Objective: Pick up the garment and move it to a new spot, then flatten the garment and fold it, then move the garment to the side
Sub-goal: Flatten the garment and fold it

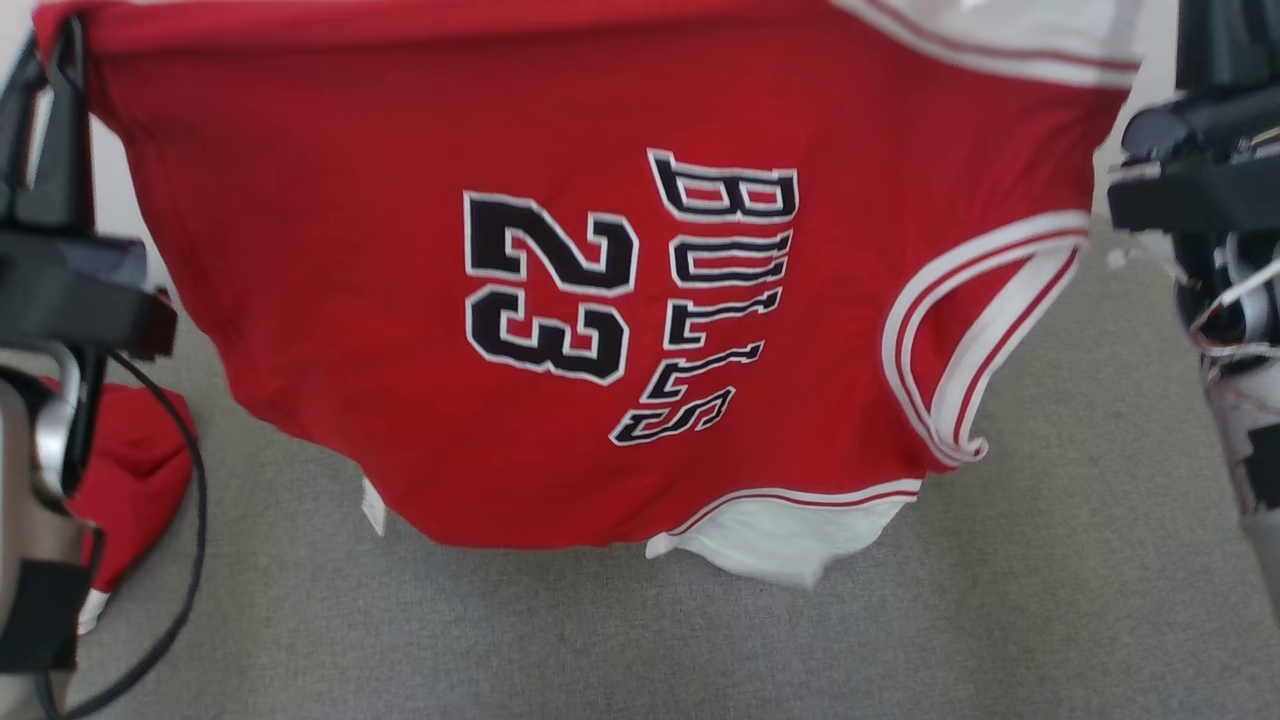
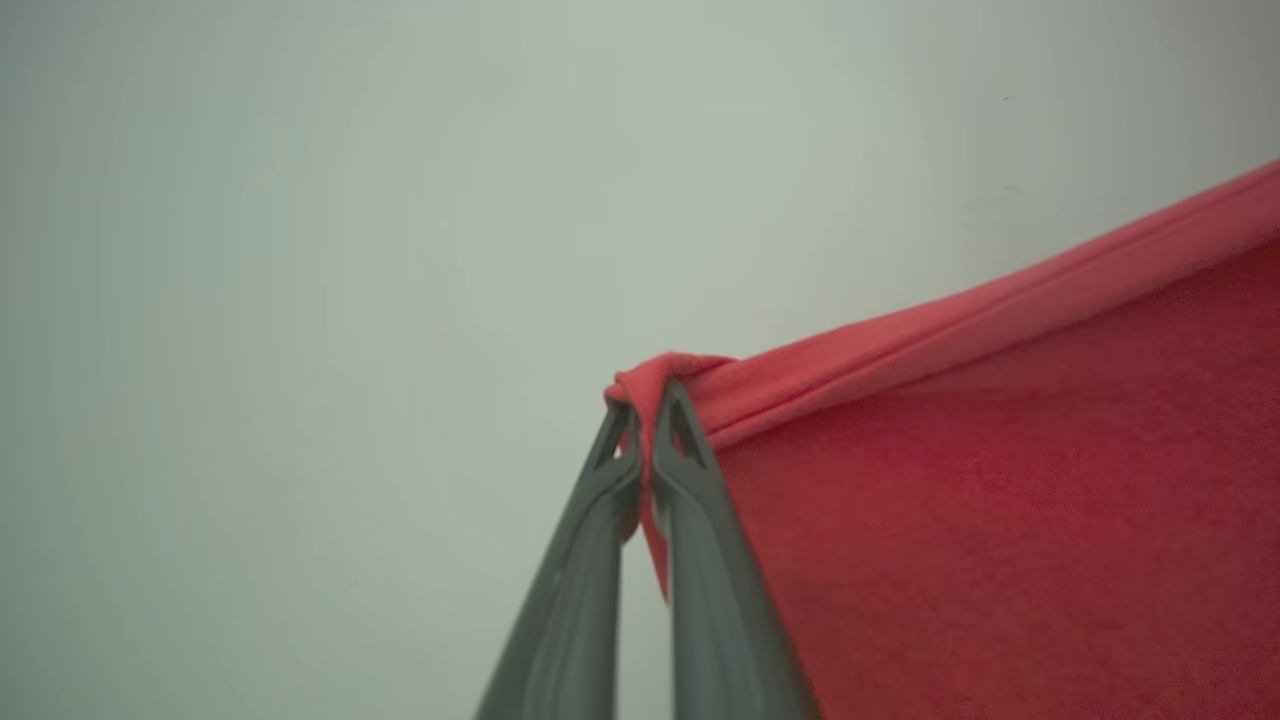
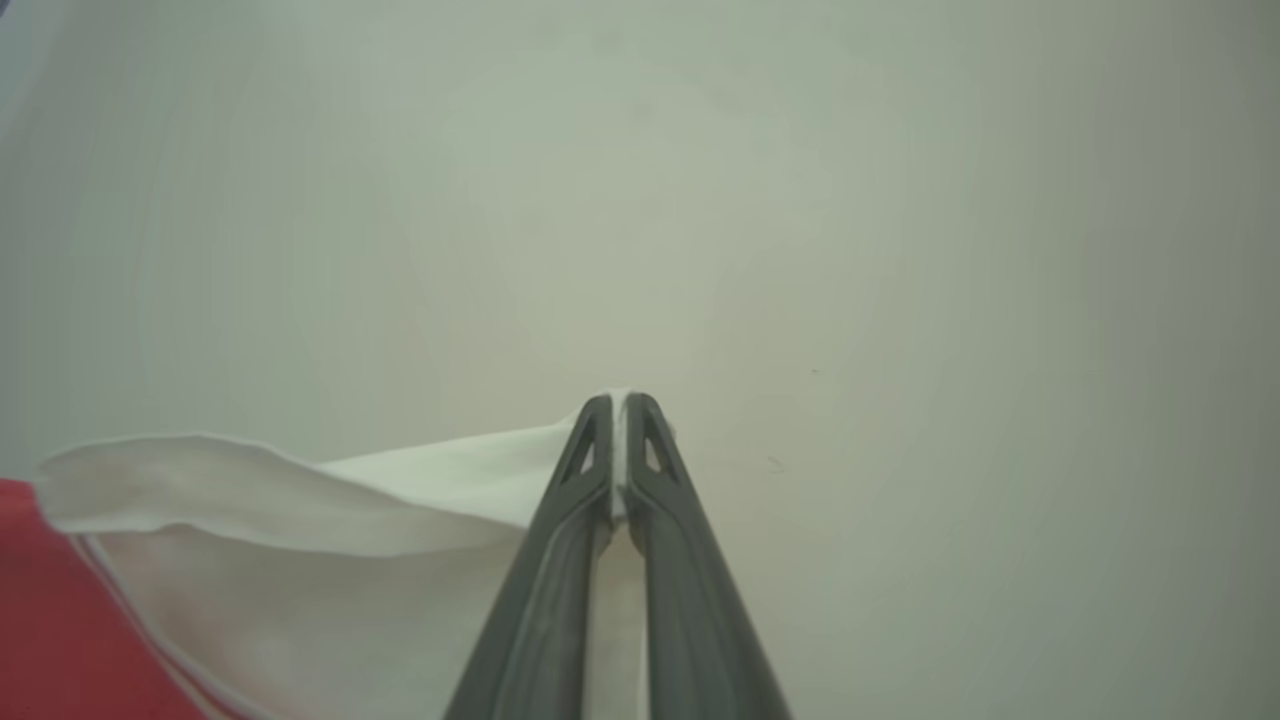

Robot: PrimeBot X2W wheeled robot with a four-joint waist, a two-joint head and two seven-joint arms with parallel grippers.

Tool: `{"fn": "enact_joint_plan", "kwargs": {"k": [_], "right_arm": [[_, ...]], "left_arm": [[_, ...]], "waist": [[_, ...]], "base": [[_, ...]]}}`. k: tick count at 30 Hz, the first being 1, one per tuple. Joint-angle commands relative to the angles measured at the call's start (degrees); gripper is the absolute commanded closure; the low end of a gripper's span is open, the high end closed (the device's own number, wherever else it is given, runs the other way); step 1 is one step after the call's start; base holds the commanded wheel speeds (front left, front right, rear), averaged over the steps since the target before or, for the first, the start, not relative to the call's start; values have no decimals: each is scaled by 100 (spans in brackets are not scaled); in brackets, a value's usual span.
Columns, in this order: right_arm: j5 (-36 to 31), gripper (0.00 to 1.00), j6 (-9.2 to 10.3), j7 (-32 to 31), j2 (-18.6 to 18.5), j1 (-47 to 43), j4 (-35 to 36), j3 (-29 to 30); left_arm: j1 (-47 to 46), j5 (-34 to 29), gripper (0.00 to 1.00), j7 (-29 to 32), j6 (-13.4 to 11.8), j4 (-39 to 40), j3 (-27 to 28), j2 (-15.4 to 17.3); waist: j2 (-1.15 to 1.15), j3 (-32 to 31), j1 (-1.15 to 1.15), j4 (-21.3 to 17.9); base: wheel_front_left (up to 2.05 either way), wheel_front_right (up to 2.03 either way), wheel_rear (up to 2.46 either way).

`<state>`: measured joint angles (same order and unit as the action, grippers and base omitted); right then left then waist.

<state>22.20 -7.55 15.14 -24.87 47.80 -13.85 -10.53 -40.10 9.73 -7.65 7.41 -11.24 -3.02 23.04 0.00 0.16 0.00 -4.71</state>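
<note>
Left gripper point(image 2: 648, 408) pinched on red hem corner; right gripper point(image 3: 619, 402) pinched on white edge. Garment point(image 1: 400, 350) hangs stretched between them over grey surface point(image 1: 1000, 600). Judged light, limp, likely slippery knit; corner grips on hemmed edges suit flattening.

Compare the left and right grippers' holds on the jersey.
The left gripper pinches a red corner; the right gripper pinches white fabric. The left's cloth bunches over its tips; the right's lies thin and flat between them. Shared: both are shut on the jersey, which hangs spread between them.
</note>
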Motion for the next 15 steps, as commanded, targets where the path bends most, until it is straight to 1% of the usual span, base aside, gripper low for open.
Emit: {"fn": "enact_joint_plan", "kwargs": {"k": [1,6,11,12,15], "right_arm": [[40,100,13,-3,-97,226,-100,-99],[23,100,13,-29,-356,960,-540,-354],[-153,100,13,-59,-530,1776,-903,-722],[-199,100,13,-66,-588,2178,-1084,-763],[-368,100,13,-39,-611,2827,-1410,-755]], "left_arm": [[-188,-4,100,100,-5,-9,-18,67],[-770,-60,100,402,-3,-68,-207,172],[-1440,-121,100,580,-6,-317,-470,62],[-1789,-218,100,645,-19,-531,-550,51],[-2450,-384,100,568,-63,-902,-676,12]], "waist": [[0,129,0,30],[0,694,0,103],[0,1462,0,158],[0,1791,0,180],[0,2218,0,205]], "base": [[0,0,0],[0,0,0],[0,0,0],[0,0,0],[0,0,0]]}}
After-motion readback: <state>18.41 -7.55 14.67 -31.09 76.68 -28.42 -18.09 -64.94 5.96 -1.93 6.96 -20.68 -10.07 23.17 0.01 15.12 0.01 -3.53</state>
